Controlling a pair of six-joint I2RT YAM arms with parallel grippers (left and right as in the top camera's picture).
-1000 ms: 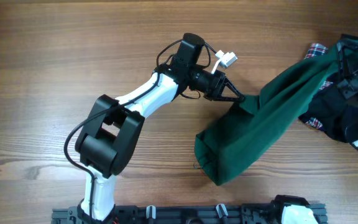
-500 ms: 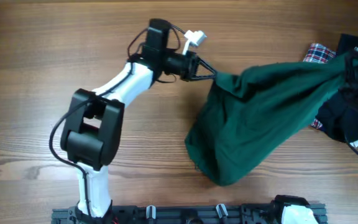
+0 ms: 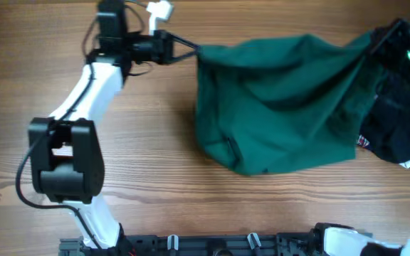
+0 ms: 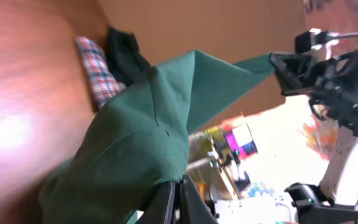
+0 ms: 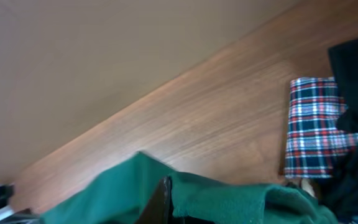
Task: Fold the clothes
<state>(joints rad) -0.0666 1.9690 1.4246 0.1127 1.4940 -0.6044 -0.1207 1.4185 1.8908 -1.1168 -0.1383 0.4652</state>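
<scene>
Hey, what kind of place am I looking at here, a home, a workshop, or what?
Probably a robotics lab bench rather than a home: a wooden table, a white-and-black robot arm rising from a black rail at its edge, and a green garment held stretched out.

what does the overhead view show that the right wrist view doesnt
Only the overhead: the whole left arm, the left gripper shut on a corner of the green garment, and the garment's full spread, stretched along its top edge, with its lower part seeming to rest on the table.
Only the right wrist: the plaid cloth nearly whole, lying flat on the wood; overhead it is a mere sliver.
Both: the green garment, the wooden table, and the black garment at the right.
</scene>
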